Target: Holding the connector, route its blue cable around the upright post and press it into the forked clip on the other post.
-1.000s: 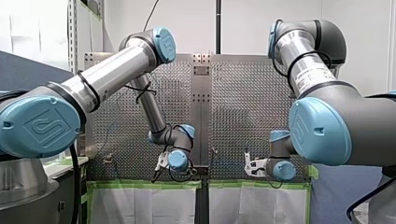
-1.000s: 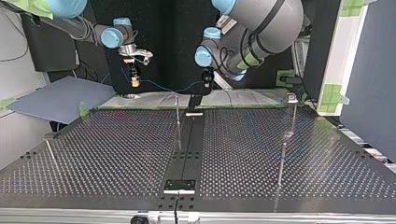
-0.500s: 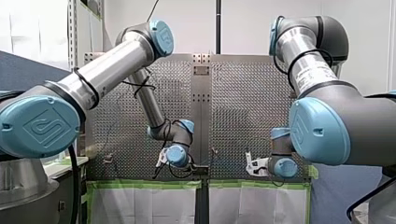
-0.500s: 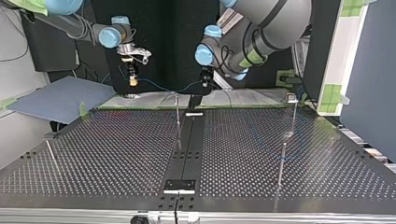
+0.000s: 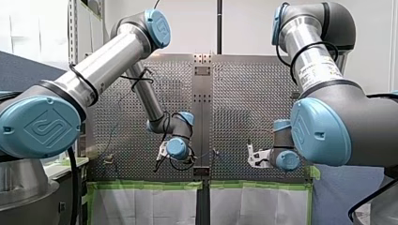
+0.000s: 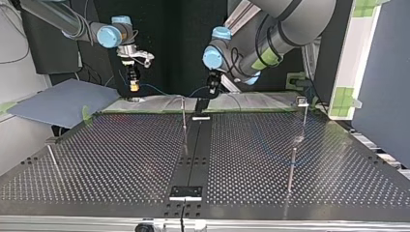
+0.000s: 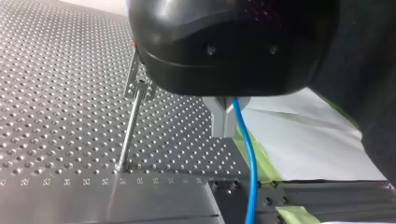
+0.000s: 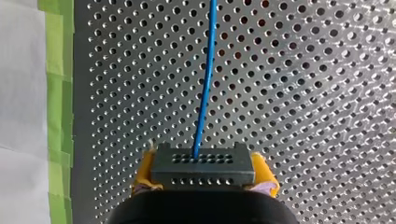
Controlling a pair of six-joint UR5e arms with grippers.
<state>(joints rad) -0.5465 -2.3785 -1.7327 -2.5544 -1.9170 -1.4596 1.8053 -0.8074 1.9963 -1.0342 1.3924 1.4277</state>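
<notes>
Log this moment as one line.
right fingers: shut on connector | left fingers: shut on blue cable | blue cable: strung between both

Blue cable from grey connector

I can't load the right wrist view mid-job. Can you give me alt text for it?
My right gripper, yellow pads showing, is shut on the dark connector, whose blue cable runs ahead over the perforated panel. Green tape and a white sheet border the panel beside the gripper.
</notes>
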